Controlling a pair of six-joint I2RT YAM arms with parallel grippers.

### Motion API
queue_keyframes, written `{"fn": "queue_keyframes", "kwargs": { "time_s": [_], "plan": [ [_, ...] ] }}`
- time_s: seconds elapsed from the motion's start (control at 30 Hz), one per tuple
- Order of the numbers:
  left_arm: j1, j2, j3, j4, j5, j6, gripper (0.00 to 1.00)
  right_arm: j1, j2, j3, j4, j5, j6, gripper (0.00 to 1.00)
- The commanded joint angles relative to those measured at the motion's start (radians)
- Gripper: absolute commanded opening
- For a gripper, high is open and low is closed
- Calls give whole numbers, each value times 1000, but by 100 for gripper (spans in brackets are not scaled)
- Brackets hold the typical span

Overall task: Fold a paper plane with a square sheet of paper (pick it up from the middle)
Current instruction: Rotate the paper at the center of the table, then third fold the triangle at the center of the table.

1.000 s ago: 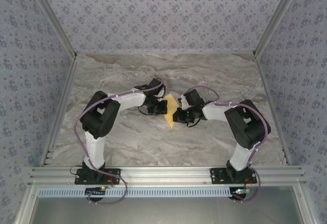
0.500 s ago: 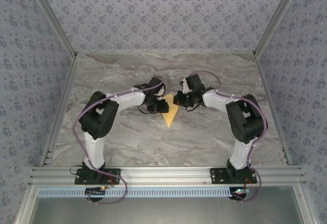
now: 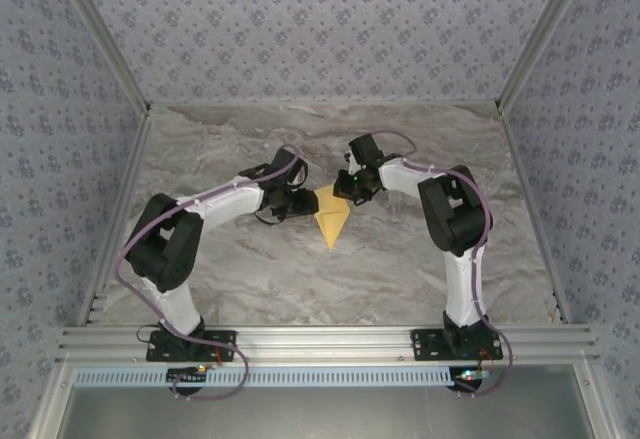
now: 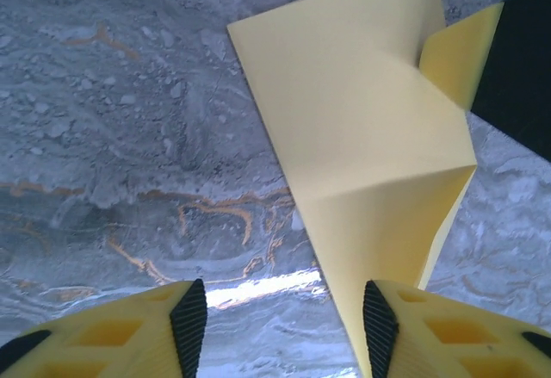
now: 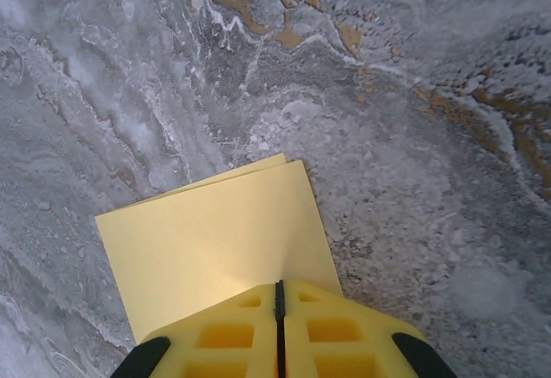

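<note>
A: Both arms have shifted since a second ago. Left arm has drawn back a little with its elbow swung out left, and right arm has pulled toward the far side. Paper was already in plain view and still is.
B: Left jaws?
A: Spread now, they've opened up. Wrist view: pads well apart, bare surface between them. Paper sits ahead, narrow end running down to just beside the right-hand pad. Contact there, can't tell.
B: Right jaws?
A: Pressed together, only a thin seam between the fingers. Paper lies right ahead of them and its near edge passes under the tips. Pinching it or just over it, can't tell.
B: Paper location, shape?
A: Mid-surface, between the two wrists. Top view: kite outline, point facing the arm bases, wide end by the right jaws. Left wrist view shows a crease across it and the right gripper's yellow fingertip beside its dark part. Right wrist view shows two layers at the far edge.
B: Flat otherwise?
A: Looks slightly lifted along the crease.
</note>
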Motion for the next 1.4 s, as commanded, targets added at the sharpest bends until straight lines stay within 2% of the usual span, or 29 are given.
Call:
{"fn": "queue_keyframes", "kwargs": {
  "time_s": [0.0,0.2,0.3,0.43,0.53,0.7,0.83,1.03,1.37],
  "plan": [
    [-2,-53,-32,47,-8,-33,57,-6,-1,-32,-114,119,34,8],
    [-23,-103,-97,123,44,-46,55,-20,-128,-216,-116,274,206,8],
    [-45,-122,-127,168,78,-52,45,-36,-208,-298,-72,287,269,8],
    [-89,-126,-175,291,147,-104,26,-74,-332,-397,97,191,281,7],
    [-131,-121,-205,374,156,-138,14,-90,-427,-465,201,99,258,6],
    [-163,-69,-197,410,176,-155,4,-84,-519,-561,248,-9,229,1],
    [-171,-11,-179,428,193,-167,1,-52,-543,-616,278,-75,226,0],
    [-172,56,-135,397,177,-152,0,26,-502,-621,321,-88,245,0],
    [-172,93,-134,337,142,-135,0,91,-390,-600,341,-49,260,0]
  ]
}}
